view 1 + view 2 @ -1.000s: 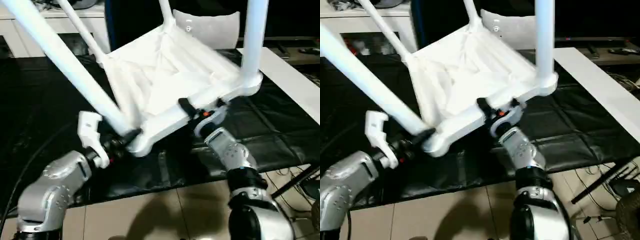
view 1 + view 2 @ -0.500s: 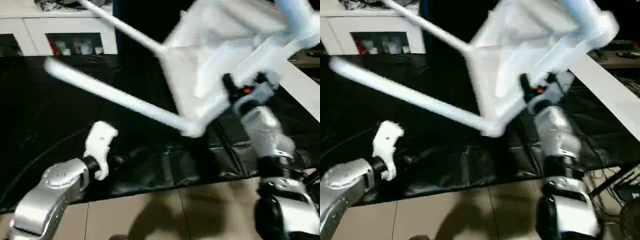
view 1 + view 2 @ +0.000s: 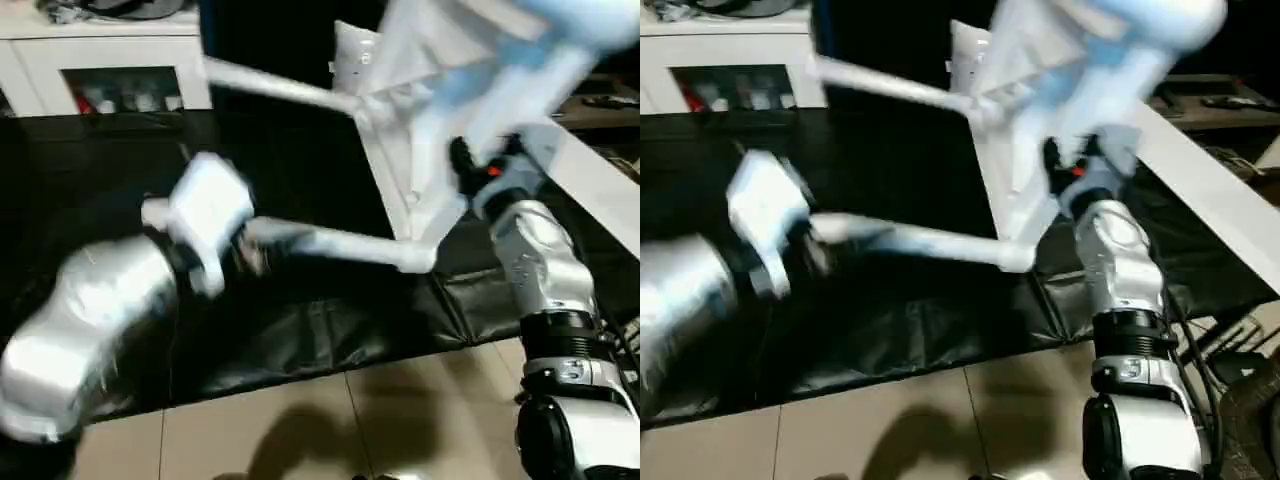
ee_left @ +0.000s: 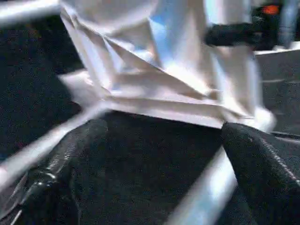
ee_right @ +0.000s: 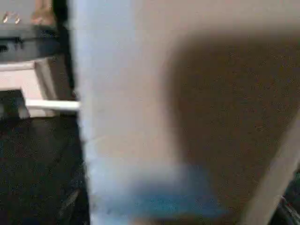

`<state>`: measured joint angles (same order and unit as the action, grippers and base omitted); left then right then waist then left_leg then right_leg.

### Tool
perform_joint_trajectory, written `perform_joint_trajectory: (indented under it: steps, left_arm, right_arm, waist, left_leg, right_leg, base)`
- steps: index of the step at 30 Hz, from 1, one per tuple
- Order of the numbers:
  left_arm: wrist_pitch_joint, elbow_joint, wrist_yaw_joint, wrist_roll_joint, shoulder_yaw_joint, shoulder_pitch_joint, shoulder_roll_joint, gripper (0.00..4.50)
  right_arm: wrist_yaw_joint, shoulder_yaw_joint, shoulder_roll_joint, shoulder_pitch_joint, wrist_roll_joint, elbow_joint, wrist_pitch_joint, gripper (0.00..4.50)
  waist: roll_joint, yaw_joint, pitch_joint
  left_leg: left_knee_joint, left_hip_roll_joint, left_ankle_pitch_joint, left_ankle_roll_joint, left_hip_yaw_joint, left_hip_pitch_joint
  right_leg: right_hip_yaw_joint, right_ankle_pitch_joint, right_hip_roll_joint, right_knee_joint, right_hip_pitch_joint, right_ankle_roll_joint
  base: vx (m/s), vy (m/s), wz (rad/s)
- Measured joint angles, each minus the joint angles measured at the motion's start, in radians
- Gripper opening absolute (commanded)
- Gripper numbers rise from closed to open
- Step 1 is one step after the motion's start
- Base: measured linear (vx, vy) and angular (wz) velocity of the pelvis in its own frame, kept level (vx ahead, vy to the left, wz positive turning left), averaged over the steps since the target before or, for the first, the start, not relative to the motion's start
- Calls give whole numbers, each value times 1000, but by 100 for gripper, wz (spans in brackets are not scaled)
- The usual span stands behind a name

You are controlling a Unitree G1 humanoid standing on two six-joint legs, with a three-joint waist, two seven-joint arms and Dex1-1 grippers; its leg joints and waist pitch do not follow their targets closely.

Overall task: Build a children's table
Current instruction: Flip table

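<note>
The white children's table [image 3: 420, 90] stands tipped steeply on edge above the black mat, its ribbed underside facing left. One leg [image 3: 340, 245] sticks out low to the left and another leg [image 3: 275, 85] higher up. My right gripper [image 3: 470, 165] is shut on the rim of the table top, one black finger lying over the edge. My left gripper [image 4: 161, 126] is open, its two black fingers [image 4: 84, 154] spread wide and holding nothing. It hovers by the low leg's free end. The left arm's white wrist block [image 3: 205, 215] is raised at the left.
A black mat [image 3: 300, 330] covers the work table under the children's table, with beige tiles [image 3: 300, 420] in front. A white cabinet with glass doors [image 3: 100, 80] stands at the back left. A long white ledge [image 3: 600, 185] runs along the right, with cables on the floor near it.
My left gripper let go of the table's near corner and opened wide, and the arm rose. The right gripper swung the table up and to the right, onto its edge.
</note>
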<state>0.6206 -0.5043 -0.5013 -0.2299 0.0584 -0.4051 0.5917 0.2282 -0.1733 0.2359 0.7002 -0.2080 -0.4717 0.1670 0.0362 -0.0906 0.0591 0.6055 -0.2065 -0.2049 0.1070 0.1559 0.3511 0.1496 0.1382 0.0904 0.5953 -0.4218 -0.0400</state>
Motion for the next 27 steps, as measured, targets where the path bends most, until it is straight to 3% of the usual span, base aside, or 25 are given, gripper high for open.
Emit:
perform_joint_trajectory:
  steps: [6, 8, 12, 13, 20, 23, 27]
  left_arm:
    - [-36, 44, 38, 105, 49, -49, 18, 450]
    - [-55, 61, 60, 125, 70, -54, -11, 450]
    - [-98, 82, 102, 162, 86, -58, -48, 450]
    - [-109, 92, 114, 172, 88, -58, -52, 450]
    - [-371, 251, 202, 267, 122, -14, -129, 450]
    - [-392, 292, 200, 277, 160, 13, -132, 450]
    - [-454, 311, 247, 326, 165, 15, -131, 450]
  right_arm:
    - [-33, 32, -13, 5, 34, 26, 34, 192]
    - [-51, 50, -22, 5, 49, 41, 58, 246]
    - [-68, 82, -32, 4, 78, 47, 67, 270]
    - [-73, 87, -35, 2, 89, 42, 67, 294]
    - [-135, 124, -66, -25, 164, -140, -21, 294]
    - [-144, 126, -66, -24, 167, -144, -30, 294]
    - [-145, 114, -80, -22, 159, -177, -50, 256]
  waist:
    - [5, -4, -2]
    - [7, -3, -3]
    - [10, 0, -5]
    - [11, 1, -5]
    - [12, -1, -6]
    - [12, -1, -6]
    - [12, 1, -6]
  left_leg:
    - [1, 0, 0, 0, -1, -1]
    - [1, 0, 0, 0, -2, -1]
    - [2, 0, 0, 1, -3, -2]
    - [1, 0, 0, 1, -3, -2]
    - [3, 1, 0, 0, -4, 1]
    - [3, 0, 0, 1, -5, 0]
    - [3, 0, 0, 1, -5, 0]
  right_leg:
    - [0, 0, 0, 0, 2, 0]
    - [0, 0, 0, 1, 3, 0]
    - [1, 0, 0, 1, 3, 0]
    - [1, 0, 0, 1, 3, 0]
    - [1, 0, 0, 0, 3, 0]
    - [2, 0, 0, 1, 2, 0]
    - [2, 0, 0, 1, 3, 0]
  base:
    - [0, 0, 0]
    - [0, 0, 0]
    - [0, 0, 0]
    - [0, 0, 0]
    - [0, 0, 0]
    - [0, 0, 0]
    - [0, 0, 0]
